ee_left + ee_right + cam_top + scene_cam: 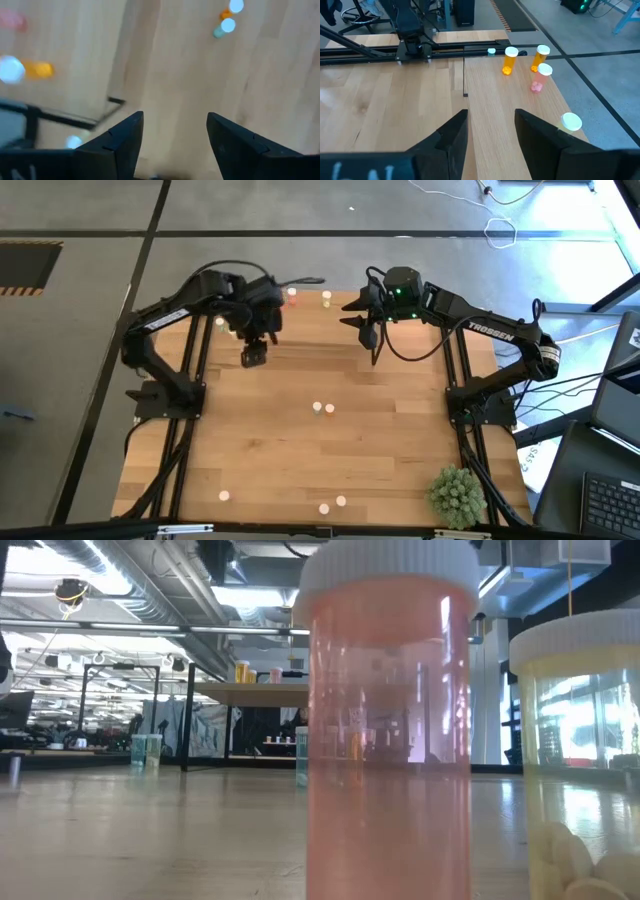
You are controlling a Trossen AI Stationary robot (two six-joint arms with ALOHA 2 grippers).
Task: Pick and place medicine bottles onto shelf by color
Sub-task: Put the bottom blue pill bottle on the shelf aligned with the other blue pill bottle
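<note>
On the shelf (520,100), the light-wood board at the table's far edge, four medicine bottles are standing in the right wrist view: two orange bottles (510,60) side by side, a pink bottle (540,78) just in front of them, and a pale one (571,121) nearer the camera at the board's edge, of which mostly the white cap is showing. All four are lying ahead of and to one side of the right gripper (490,132), none between its fingers; the fingers are standing apart with only bare shelf wood between them.

From above, this gripper (366,330) is hanging over the far middle of the table (380,440), beside the shelf. The left gripper (254,355) is hovering a little farther left, over the tabletop just in front of the shelf. Its fingers (125,137) are also standing apart and holding nothing; in its wrist view an orange bottle (37,70) is lying off to one side and two more bottles (226,22) are showing well ahead, none within the gap.

More bottles are sitting loose on the table: a pair at mid-table (322,408) and a few near the front edge (332,504). Two of these, a pink one (388,720) and a pale yellow one (580,760), are filling the low view right at the camera. A spiky green plant ball (457,495) is resting at the front right corner.
</note>
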